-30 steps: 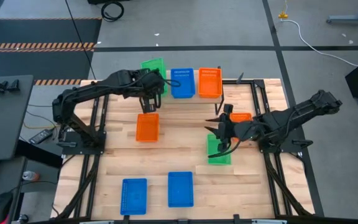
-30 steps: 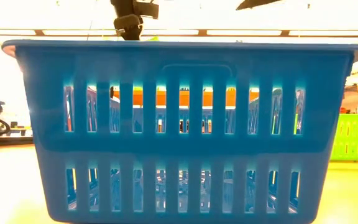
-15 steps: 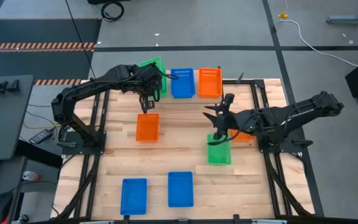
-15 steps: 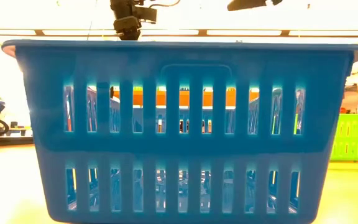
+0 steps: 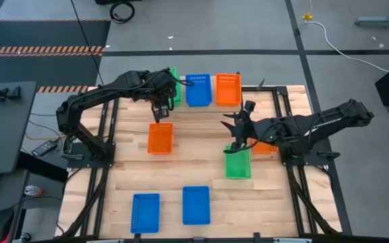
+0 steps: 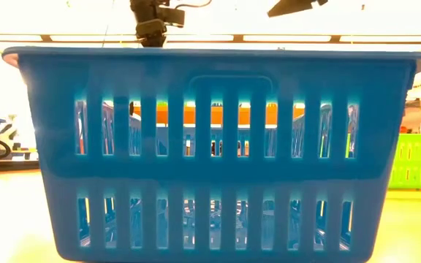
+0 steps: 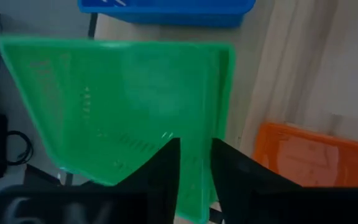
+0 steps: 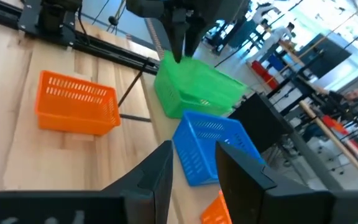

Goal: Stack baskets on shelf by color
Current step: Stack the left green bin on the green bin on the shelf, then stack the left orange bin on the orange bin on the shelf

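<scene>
Slatted worktop [image 5: 188, 165]; shelf [image 5: 252, 100] at far edge. Left claw [image 5: 165, 94] opening above green basket [image 7: 123, 106] at shelf's left end, beside blue basket [image 5: 198, 89]: colour grouping. Right claw [image 5: 238, 135] parted, empty, above mid-worktop.

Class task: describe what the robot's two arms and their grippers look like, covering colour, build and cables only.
Both arms are dark, nearly black, built of jointed segments on bases at the table's sides. The left gripper and right gripper each end in two dark, flat, tapering fingers. A thin dark cable loops beside the left arm's wrist. No markings are readable.
</scene>
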You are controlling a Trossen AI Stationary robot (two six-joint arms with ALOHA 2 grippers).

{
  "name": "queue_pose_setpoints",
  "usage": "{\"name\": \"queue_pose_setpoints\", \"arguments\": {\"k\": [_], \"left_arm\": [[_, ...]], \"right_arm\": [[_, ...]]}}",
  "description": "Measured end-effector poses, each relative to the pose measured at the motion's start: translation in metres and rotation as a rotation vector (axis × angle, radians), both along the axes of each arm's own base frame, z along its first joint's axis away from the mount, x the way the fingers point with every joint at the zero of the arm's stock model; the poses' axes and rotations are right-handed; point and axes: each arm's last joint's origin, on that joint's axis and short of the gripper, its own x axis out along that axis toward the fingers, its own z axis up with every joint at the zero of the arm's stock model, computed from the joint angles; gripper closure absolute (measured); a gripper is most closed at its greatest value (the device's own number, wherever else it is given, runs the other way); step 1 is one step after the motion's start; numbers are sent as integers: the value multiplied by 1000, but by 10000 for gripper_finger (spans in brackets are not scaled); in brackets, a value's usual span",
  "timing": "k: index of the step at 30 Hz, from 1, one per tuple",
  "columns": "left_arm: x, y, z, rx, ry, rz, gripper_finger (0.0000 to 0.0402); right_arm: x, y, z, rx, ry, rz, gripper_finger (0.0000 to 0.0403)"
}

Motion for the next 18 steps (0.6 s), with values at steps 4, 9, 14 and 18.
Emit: {"name": "queue_pose_setpoints", "arguments": {"k": [4,9,14,18], "left_arm": [[1,1,1,20,-12,5,291],[4,0,-1,17,-11,7,295],[7,-5,-5,12,-15,0,302],[11,-19,-4,12,-14,-45,301]], "right_arm": [[-1,0,-4,46,15,0,275],[-2,1,-6,107,0,-14,275],[-3,5,-7,150,-14,-17,275],[-4,9,-7,170,-22,-3,275]]}}
